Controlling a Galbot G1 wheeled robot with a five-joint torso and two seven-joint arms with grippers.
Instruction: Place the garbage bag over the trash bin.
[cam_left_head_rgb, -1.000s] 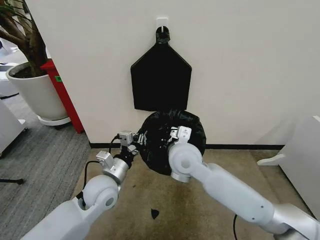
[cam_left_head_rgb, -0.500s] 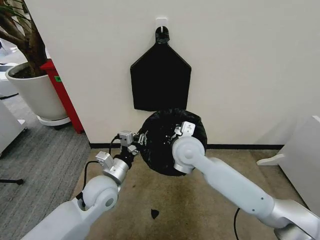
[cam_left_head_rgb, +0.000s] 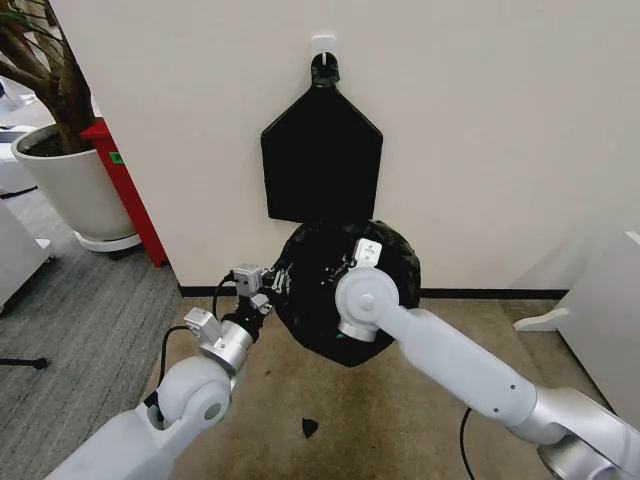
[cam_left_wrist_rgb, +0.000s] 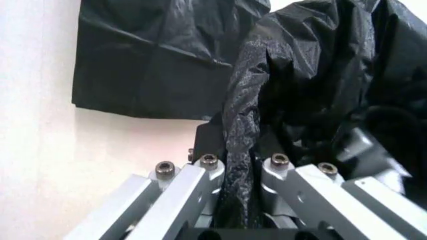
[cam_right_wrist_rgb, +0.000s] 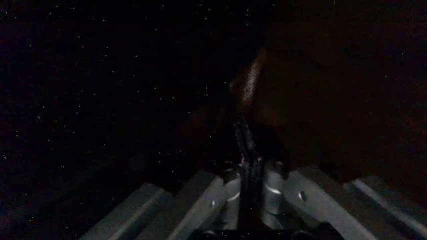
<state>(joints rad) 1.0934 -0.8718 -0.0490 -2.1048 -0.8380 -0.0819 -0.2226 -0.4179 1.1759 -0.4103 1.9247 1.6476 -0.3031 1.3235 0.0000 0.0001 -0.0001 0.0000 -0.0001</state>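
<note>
Two grippers pinch the garbage bag low against the wall: left gripper clamped on its left edge, right gripper closed on film inside

Wall close behind garbage bag; floor open.

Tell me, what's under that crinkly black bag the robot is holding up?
Under the crinkled glossy black plastic bag, only brown floor shows. The left pincer and right pincer grip its film. Whatever is inside is covered.
</note>
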